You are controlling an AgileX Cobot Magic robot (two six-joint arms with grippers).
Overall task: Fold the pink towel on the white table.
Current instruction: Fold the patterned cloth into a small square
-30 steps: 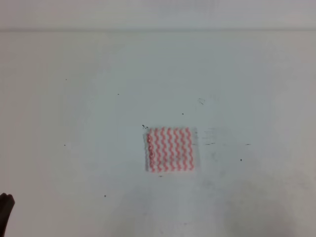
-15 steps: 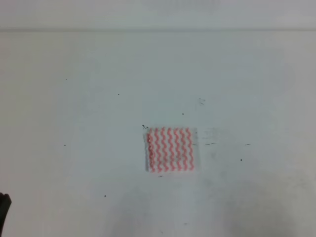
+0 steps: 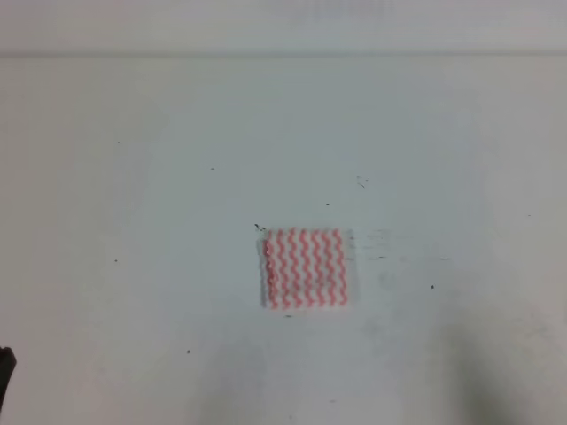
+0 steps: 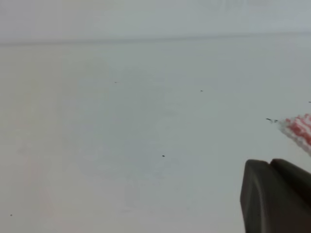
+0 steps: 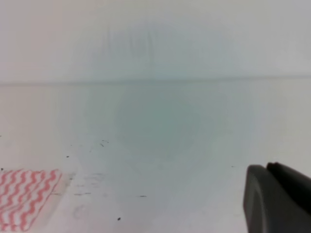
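Note:
The pink towel (image 3: 305, 267) lies flat as a small square near the middle of the white table (image 3: 177, 204), with nothing touching it. One corner of the towel (image 4: 300, 129) shows at the right edge of the left wrist view, and another part of the towel (image 5: 24, 196) at the lower left of the right wrist view. My left gripper (image 4: 270, 163) hangs over bare table left of the cloth, its dark fingers pressed together. My right gripper (image 5: 267, 168) is well right of the cloth, fingers also together. Only a dark sliver of the left gripper (image 3: 4, 379) shows in the high view.
The table carries small dark specks and scuff marks (image 3: 376, 257) just right of the towel. Its far edge (image 3: 283, 55) runs across the top of the high view.
The dark tip of the left arm at the lower left edge has drawn further out of the high view. The towel has not moved.

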